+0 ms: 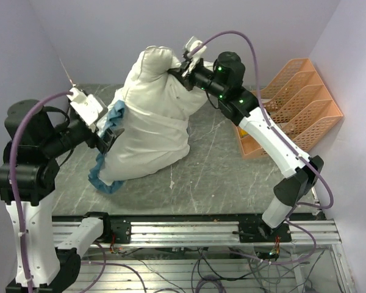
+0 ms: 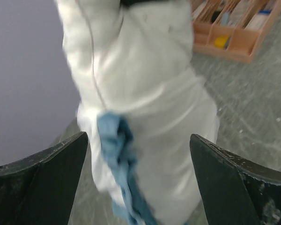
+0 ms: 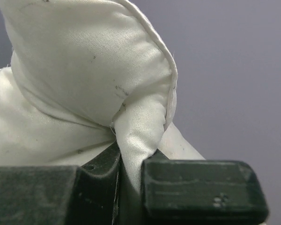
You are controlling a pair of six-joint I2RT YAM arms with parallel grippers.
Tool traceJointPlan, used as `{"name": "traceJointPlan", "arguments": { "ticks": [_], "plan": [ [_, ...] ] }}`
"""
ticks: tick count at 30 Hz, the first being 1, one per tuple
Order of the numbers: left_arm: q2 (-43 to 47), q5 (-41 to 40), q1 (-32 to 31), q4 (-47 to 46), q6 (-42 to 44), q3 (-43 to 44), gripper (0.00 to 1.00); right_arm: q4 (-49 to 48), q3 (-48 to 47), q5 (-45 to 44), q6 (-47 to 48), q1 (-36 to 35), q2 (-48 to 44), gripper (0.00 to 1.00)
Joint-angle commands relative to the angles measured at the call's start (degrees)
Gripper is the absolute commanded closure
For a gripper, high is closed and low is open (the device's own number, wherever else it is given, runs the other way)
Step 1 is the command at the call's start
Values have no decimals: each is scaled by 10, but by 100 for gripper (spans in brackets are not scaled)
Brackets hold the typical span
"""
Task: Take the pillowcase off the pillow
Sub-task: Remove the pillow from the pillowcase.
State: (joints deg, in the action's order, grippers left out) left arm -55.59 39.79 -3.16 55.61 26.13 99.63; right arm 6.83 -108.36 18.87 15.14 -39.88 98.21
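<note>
The off-white pillow (image 1: pixel 155 73) stands on end, and its top corner is pinched in my shut right gripper (image 1: pixel 183 66). The right wrist view shows the corner (image 3: pixel 136 126) squeezed between the jaws of that gripper (image 3: pixel 131 173). The pillowcase (image 1: pixel 149 143) wraps the lower half with its white side out, and its teal ruffle (image 1: pixel 113 119) hangs at the left and bottom. My left gripper (image 1: pixel 107 139) is open beside the ruffle. In the blurred left wrist view, the left gripper (image 2: pixel 138 187) has its jaws wide apart. The ruffle (image 2: pixel 117 140) and the white cover (image 2: pixel 178 140) lie ahead between them.
An orange slotted desk organiser (image 1: pixel 293 104) stands at the right against the wall and shows in the left wrist view (image 2: pixel 234 28). The grey marbled tabletop (image 1: pixel 219 177) lies in front of the pillow. Purple walls close the back and sides.
</note>
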Motion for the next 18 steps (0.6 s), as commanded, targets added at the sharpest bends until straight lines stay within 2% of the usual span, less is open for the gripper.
{"name": "traceJointPlan", "arguments": {
  "ticks": [1, 7, 12, 15, 16, 18],
  "plan": [
    [23, -138, 1, 66, 57, -69, 0, -73, 35, -26, -45, 14, -53, 100],
    [42, -160, 1, 50, 63, -139, 9, -115, 93, -2, -62, 24, -85, 100],
    [15, -211, 2, 12, 81, -165, 24, -116, 109, -5, -62, 25, -98, 100],
    [1, -166, 2, 29, 84, -172, 28, -116, 110, -1, -65, 28, -101, 100],
    [-3, -143, 3, 47, 87, -174, 32, -117, 110, -4, -67, 29, -101, 100],
    [-8, -132, 3, 50, 85, -186, 47, -118, 108, -14, -71, 32, -100, 100]
  ]
}}
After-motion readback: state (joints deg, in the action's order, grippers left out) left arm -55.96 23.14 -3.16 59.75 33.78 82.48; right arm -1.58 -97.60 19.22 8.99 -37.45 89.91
